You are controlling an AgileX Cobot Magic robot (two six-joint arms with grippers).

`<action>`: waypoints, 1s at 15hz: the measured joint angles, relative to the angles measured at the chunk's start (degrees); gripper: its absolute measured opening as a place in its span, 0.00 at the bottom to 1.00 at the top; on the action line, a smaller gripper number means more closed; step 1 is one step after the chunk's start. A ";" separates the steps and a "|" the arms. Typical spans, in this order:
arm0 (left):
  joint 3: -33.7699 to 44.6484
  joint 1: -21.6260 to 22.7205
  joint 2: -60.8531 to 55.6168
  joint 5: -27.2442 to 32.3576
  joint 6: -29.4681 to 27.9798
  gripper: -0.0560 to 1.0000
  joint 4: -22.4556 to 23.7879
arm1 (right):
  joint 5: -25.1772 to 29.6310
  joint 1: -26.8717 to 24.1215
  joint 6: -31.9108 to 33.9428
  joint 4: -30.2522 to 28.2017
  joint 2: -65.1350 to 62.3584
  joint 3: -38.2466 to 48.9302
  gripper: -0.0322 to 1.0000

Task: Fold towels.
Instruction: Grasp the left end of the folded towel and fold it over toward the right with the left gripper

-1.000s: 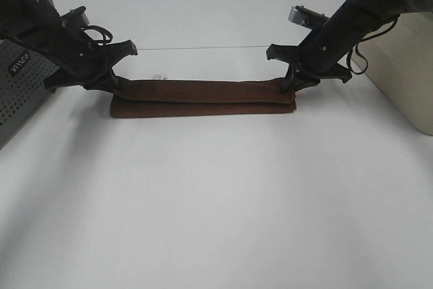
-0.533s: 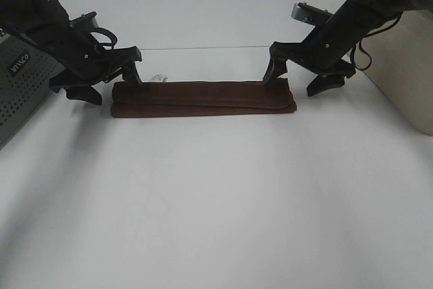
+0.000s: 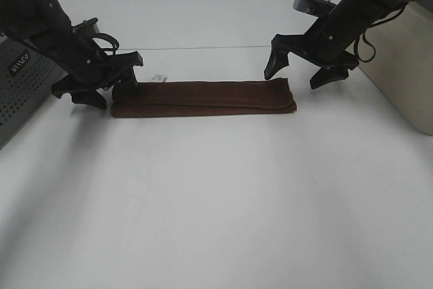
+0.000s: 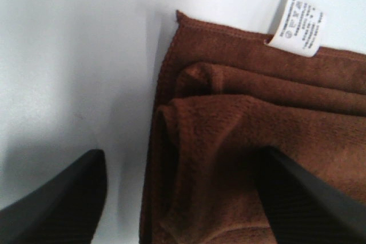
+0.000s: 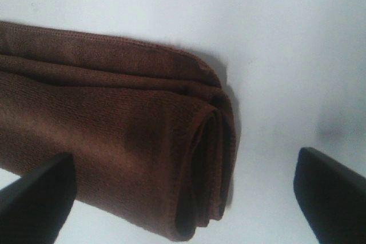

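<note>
Both claws have just let go. A second ago each was pinched onto an end of the towel (image 3: 203,98); now the left gripper (image 3: 114,93) and right gripper (image 3: 294,78) stand with jaws spread wide and nothing in them.

The dark reddish-brown towel lies flat on the white table (image 3: 216,201), a little toward 12 o'clock from the centre, as a long narrow strip running from 9 to 3 o'clock. Its layers are stacked, and the white tag (image 3: 160,77) pokes out from the far edge near the 9 o'clock end.

Your left claw hangs low and straddles the 9 o'clock end; I cannot tell whether one finger touches the cloth. The right claw has risen clear above the 3 o'clock end.

The lengthwise fold looks set and is holding its shape on release. I judge the next step to be closing the left claw on the 9 o'clock end.
</note>
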 joint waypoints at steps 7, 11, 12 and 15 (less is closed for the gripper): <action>-2.12 -0.46 2.41 0.40 1.89 0.27 -4.07 | 0.11 0.00 0.00 0.00 0.00 0.00 0.97; -2.12 -0.63 1.32 3.15 1.49 0.12 -0.80 | 1.66 0.00 0.00 0.00 0.00 0.00 0.97; -2.12 -0.63 0.34 5.44 0.11 0.12 2.81 | 2.58 0.00 0.00 0.00 0.00 0.00 0.97; -3.67 -0.63 -4.76 13.18 -7.56 0.12 17.19 | 5.84 0.00 0.00 0.46 0.00 0.00 0.97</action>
